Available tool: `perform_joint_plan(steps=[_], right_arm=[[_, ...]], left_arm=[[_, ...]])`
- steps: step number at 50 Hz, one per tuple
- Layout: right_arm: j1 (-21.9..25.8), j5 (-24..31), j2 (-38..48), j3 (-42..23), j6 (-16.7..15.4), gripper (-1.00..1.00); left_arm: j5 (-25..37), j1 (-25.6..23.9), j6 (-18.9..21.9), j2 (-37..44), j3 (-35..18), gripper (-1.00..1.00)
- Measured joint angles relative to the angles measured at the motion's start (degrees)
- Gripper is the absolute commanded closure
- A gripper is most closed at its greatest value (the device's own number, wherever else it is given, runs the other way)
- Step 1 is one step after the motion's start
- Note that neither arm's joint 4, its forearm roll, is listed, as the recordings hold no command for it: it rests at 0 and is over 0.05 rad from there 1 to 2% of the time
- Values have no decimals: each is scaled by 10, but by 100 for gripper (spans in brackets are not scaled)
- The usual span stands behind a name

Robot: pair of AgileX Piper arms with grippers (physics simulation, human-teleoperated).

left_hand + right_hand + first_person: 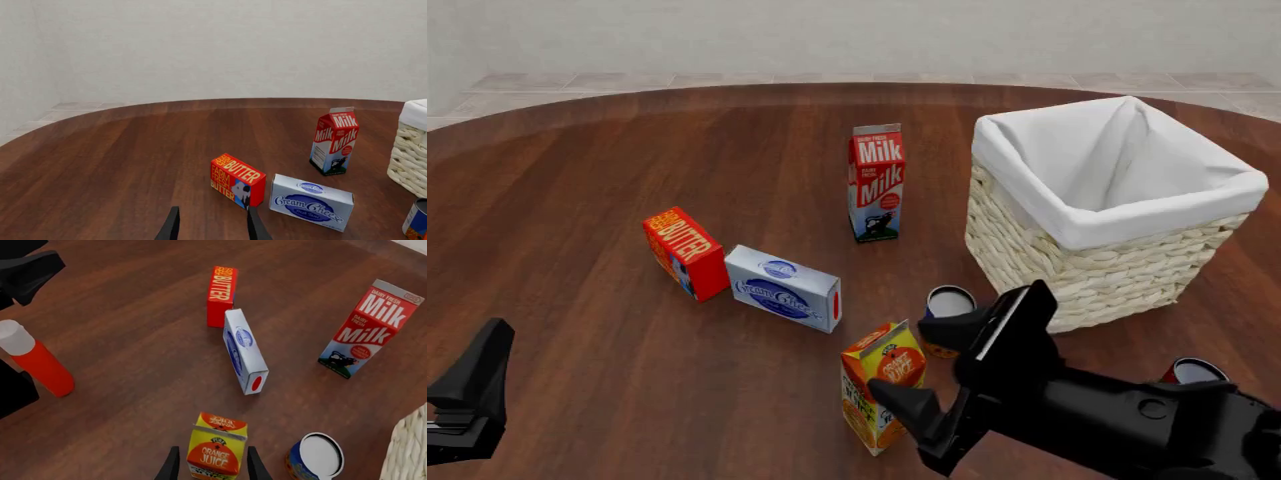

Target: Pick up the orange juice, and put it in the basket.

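Observation:
The orange juice (pixel 881 392) is a gable-top carton standing upright on the brown table, in front of the basket (pixel 1068 275). My right gripper (pixel 924 362) is open at the carton's side, one finger on each flank. In the right wrist view the orange juice (pixel 215 452) sits just between the two fingertips (pixel 252 465), and I cannot tell whether they touch it. The wicker basket, lined in white cloth, holds nothing. My left gripper (pixel 212 227) is open and holds nothing, low at the table's near left (pixel 467 400), short of the butter box.
A Milk carton (pixel 877 185) stands behind the juice. A butter box (pixel 685 252) and a cream cheese box (pixel 782 288) lie to the left. A blue can (pixel 950 303) stands between juice and basket. A red bottle (pixel 37 362) stands near the left arm.

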Motion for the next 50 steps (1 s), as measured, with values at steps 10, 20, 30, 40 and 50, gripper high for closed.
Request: perform_joint_plan(steps=[10,20,30,40,50], right_arm=[[1,-12,16,1,1,-100],[1,-25,32,3,3,-100],[-1,-37,51,4,3,-100],[-3,-47,70,3,1,-100],[-4,-57,90,3,0,-100]], left_arm=[[0,0,0,0,0,-100],[0,0,0,0,0,-100],[0,0,0,0,0,-100],[0,0,0,0,0,-100],[0,0,0,0,0,-100]])
